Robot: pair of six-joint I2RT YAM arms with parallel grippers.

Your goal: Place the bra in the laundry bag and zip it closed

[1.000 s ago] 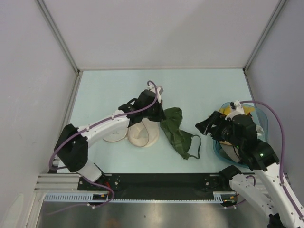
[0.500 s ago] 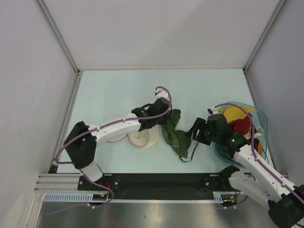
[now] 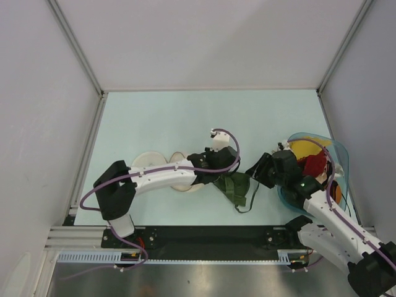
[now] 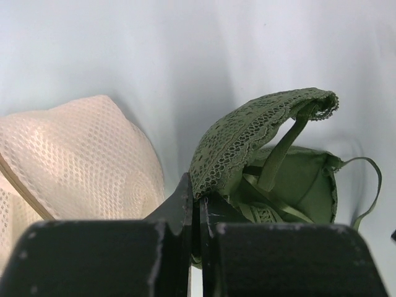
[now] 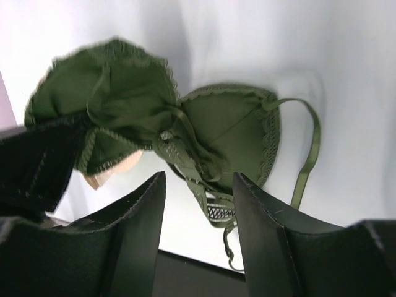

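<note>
The dark olive bra [image 3: 237, 187] lies crumpled on the table between the two arms. My left gripper [image 3: 218, 175] is shut on the lace edge of one cup [image 4: 247, 133], which stands lifted and folded over; the pinch shows at the left gripper [image 4: 198, 195] fingertips. The cream mesh laundry bag [image 3: 145, 162] lies left of it, partly under the left arm, and appears in the left wrist view as the laundry bag [image 4: 74, 161]. My right gripper [image 3: 253, 168] hovers at the bra's right side, open. In its wrist view the right gripper [image 5: 198, 185] straddles the hook band of the bra [image 5: 229, 133] without touching it.
A translucent blue tub [image 3: 342, 158] stands at the right with a yellow garment [image 3: 303, 148] and a red garment [image 3: 315, 164] in it, close behind the right arm. Grey walls enclose the table on three sides. A black strip runs along the near edge.
The left gripper has turned with the bra cup but hardly moved from its place. The right gripper has come down, moved left to the bra, and its jaws have narrowed.
</note>
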